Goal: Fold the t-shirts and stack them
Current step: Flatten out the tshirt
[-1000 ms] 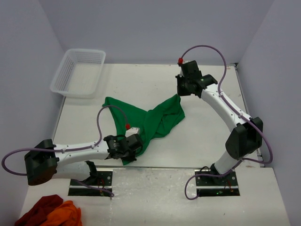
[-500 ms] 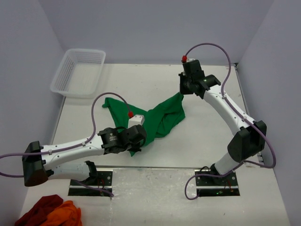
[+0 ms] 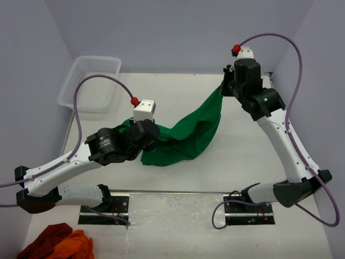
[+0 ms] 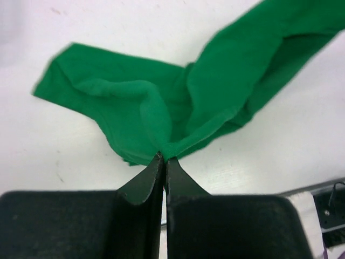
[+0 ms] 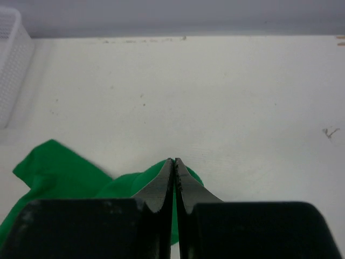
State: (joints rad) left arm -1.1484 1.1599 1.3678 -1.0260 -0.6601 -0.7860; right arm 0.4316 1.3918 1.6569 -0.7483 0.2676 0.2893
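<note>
A green t-shirt (image 3: 191, 131) hangs stretched between my two grippers above the middle of the white table. My left gripper (image 3: 146, 136) is shut on its near-left part; in the left wrist view the cloth (image 4: 178, 102) fans out from the closed tips (image 4: 164, 157). My right gripper (image 3: 225, 89) is shut on the shirt's far-right end and holds it raised. In the right wrist view the green cloth (image 5: 81, 181) shows beside and under the closed tips (image 5: 174, 160). A red and an orange t-shirt (image 3: 56, 243) lie bunched at the near-left corner, off the table.
A white mesh basket (image 3: 90, 82) stands at the far left of the table. Grey walls close in the left, back and right sides. The arm bases (image 3: 102, 202) sit at the near edge.
Both grippers have risen and moved apart with the green shirt: the left one went up and away from the near edge, the right one up and to the right. The shirt is now stretched and partly lifted.
</note>
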